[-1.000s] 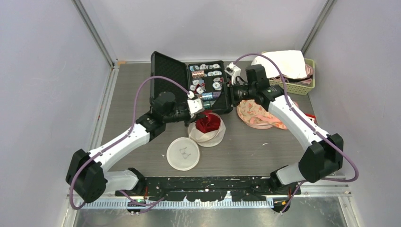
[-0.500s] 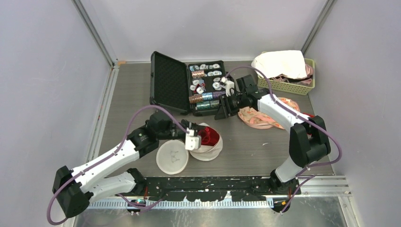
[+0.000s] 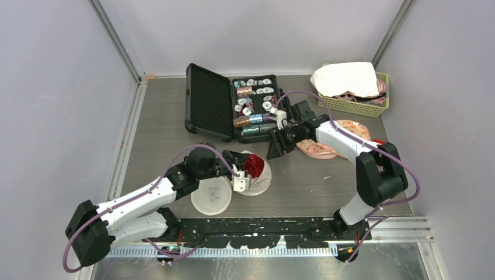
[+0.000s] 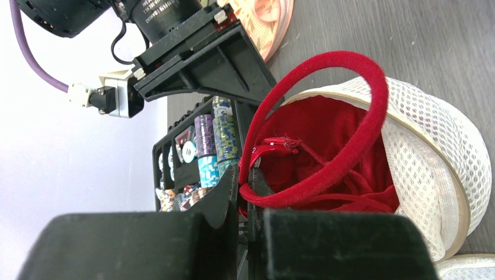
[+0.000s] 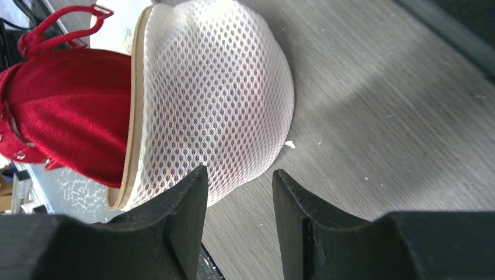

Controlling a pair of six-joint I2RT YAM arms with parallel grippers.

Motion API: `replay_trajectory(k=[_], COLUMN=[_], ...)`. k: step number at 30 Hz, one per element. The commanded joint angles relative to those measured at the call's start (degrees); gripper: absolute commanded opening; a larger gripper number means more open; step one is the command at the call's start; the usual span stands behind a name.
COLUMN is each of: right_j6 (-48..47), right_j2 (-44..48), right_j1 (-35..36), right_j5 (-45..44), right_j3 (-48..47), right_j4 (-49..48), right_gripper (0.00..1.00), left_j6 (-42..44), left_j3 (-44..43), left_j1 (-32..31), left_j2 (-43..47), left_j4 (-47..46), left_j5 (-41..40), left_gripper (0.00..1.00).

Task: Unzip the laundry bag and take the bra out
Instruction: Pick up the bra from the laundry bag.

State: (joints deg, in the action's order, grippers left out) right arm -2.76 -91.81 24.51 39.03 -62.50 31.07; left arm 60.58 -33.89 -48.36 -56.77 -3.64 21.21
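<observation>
The white mesh laundry bag (image 3: 260, 184) lies unzipped on the table, its round flap (image 3: 211, 199) spread beside it. The red bra (image 3: 255, 165) bulges out of the opening. My left gripper (image 3: 244, 170) is shut on a red bra strap (image 4: 327, 169), pinched at the fingertips (image 4: 245, 182), and a loop of strap arches over the bag (image 4: 435, 169). Just behind the bag hovers my right gripper (image 3: 273, 149). It stands open (image 5: 239, 188) with only table between its fingers, the left finger (image 5: 188, 201) next to the mesh bag (image 5: 222, 99). The bra (image 5: 64, 99) shows inside.
An open black case of poker chips (image 3: 254, 108) sits behind the bag. A pink patterned cloth (image 3: 327, 149) lies under the right arm. A green basket with white cloth (image 3: 350, 84) stands at the back right.
The left gripper has pulled the bag and bra towards the near edge. The right arm has swung from beside the case down and towards the near edge, close to the bag.
</observation>
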Motion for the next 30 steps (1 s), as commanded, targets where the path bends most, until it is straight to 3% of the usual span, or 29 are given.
replay_trajectory(k=[1,10,17,30], right_j6=[-1.5,0.6,1.7,1.0], right_j2=[0.5,-8.0,-12.8,-11.4], right_j1=[3.1,9.1,9.9,8.1], right_j5=[0.2,-9.1,-16.6,-16.9], right_j3=[2.5,2.9,0.5,-0.7], right_j4=[-1.7,-7.2,-7.5,-3.6], right_gripper=[0.50,0.47,0.43,0.40], left_j6=[3.2,1.6,1.5,-0.7], left_j3=[2.3,0.9,-2.6,-6.8], left_j1=[-0.3,-0.3,-0.3,-0.2], left_j2=[1.7,3.3,4.2,3.3], left_j4=[-5.5,-5.1,-5.8,-12.0], left_j5=[-1.4,-2.8,-4.6,-11.2], left_gripper=[0.00,0.00,0.00,0.00])
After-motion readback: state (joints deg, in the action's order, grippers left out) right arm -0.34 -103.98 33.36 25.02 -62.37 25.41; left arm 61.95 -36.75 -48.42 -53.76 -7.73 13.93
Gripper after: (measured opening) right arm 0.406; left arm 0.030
